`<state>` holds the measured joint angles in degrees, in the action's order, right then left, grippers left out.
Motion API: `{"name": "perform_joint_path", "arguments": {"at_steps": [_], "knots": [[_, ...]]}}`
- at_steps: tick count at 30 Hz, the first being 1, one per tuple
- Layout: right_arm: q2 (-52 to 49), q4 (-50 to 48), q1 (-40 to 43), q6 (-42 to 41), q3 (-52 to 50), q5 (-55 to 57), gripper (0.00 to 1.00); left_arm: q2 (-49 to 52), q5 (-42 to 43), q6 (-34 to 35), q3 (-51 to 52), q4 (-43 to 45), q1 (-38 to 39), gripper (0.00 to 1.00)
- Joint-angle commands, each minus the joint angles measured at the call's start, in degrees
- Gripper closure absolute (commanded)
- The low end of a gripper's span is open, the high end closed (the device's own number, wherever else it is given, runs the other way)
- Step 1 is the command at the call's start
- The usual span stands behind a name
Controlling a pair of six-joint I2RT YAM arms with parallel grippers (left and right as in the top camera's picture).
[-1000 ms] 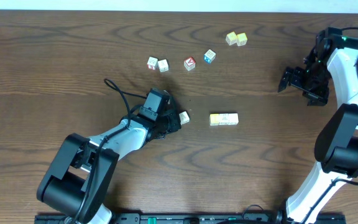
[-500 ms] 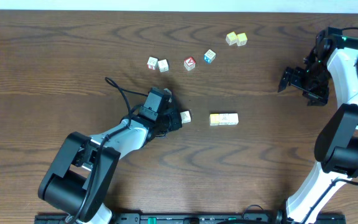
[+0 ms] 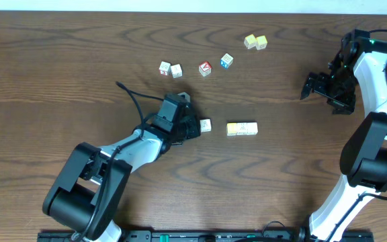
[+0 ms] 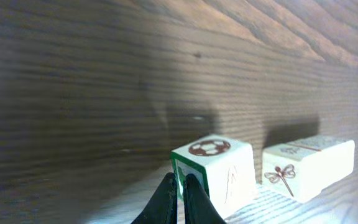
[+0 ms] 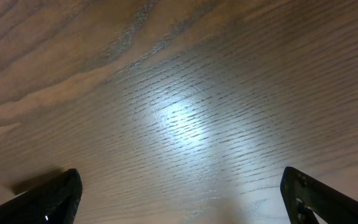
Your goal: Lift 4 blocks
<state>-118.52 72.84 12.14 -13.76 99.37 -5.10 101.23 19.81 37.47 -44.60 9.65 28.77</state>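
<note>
Dark, strongly grained wood makes up the table (image 3: 59,54), and near its middle sits a ball-marked cube (image 4: 219,168) — a tiny wooden letter block with a whitish top and a green-edged side. Just beside that cube, with a narrow gap between, lies a short row of cubes (image 3: 241,128). The row is yellow-topped at the end nearest the cube and whitish beyond, with a dragonfly on one side face. It looks to be about three pieces long.

On the cube's opposite side, the left pincer (image 4: 179,196) has its fingers pressed together with nothing between them. Its tips are low at the table and seemingly touch the cube's green edge. The right pincer (image 5: 182,208) stands spread wide over bare wood, well apart from the cube and holding nothing. Farther back from the cube lie other loose cubes (image 3: 170,69).

These blocks look light, rigid and smooth-faced, so they should slide readily under a nudge and not give under pressure. One alone is probably best pinched across two opposite flat sides, centred rather than on a corner, or it may twist out. If four are to rise together as a line, my guess is a squeeze on the two end faces, square and firm — any offset and the row could buckle in the middle.
</note>
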Motion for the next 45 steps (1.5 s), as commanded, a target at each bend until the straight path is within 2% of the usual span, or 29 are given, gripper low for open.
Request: {"name": "perform_joint_path", "arguments": {"at_steps": [1,8,14,18,30,33,45], "knots": [[0.07,0.02,-0.09,0.13,0.7,0.15,0.01,1.44,0.5,-0.79,0.24,0.79,1.64,0.93],[0.07,0.02,-0.09,0.13,0.7,0.15,0.01,1.44,-0.87,-0.76,0.24,2.78,2.29,0.93],[0.07,0.02,-0.09,0.13,0.7,0.15,0.01,1.44,-11.02,1.81,0.24,2.78,2.27,0.93],[0.07,0.02,-0.09,0.13,0.7,0.15,0.01,1.44,-13.97,4.87,0.24,3.82,2.27,0.93],[0.07,0.02,-0.09,0.13,0.7,0.15,0.01,1.46,-9.55,4.85,0.24,5.6,2.34,0.93],[0.07,0.02,-0.09,0.13,0.7,0.15,0.01,1.53,-4.42,3.21,0.24,7.87,2.34,0.92],[0.07,0.02,-0.09,0.13,0.7,0.15,0.01,1.55,-6.45,3.1,0.24,8.66,2.32,0.93]]}}
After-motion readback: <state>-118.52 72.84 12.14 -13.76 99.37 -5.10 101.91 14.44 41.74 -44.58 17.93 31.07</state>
